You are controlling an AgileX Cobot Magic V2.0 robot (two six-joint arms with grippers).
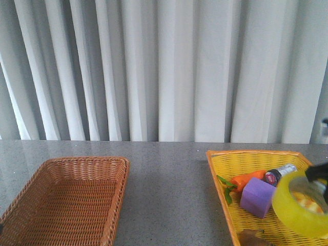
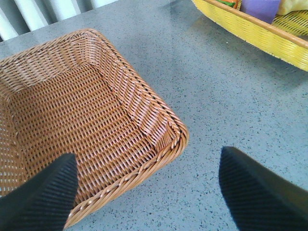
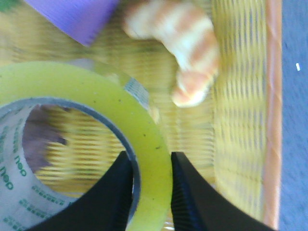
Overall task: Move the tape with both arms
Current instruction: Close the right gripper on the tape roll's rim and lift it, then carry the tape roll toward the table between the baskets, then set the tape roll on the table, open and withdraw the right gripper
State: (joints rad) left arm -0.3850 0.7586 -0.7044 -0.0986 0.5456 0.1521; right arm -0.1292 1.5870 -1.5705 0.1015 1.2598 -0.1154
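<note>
One arm serves this transfer: the right gripper [image 3: 150, 192] pinches the wall of the tape [image 3: 96, 96], a light, rigid, smooth roll, above the yellow basket [image 1: 225, 169], while the left gripper [image 2: 144, 192] waits spread and empty.

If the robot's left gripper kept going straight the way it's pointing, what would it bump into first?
Probably the near corner rim of the brown wicker basket, or the grey table just beside it; depth is unclear. The left gripper is open and empty.
</note>
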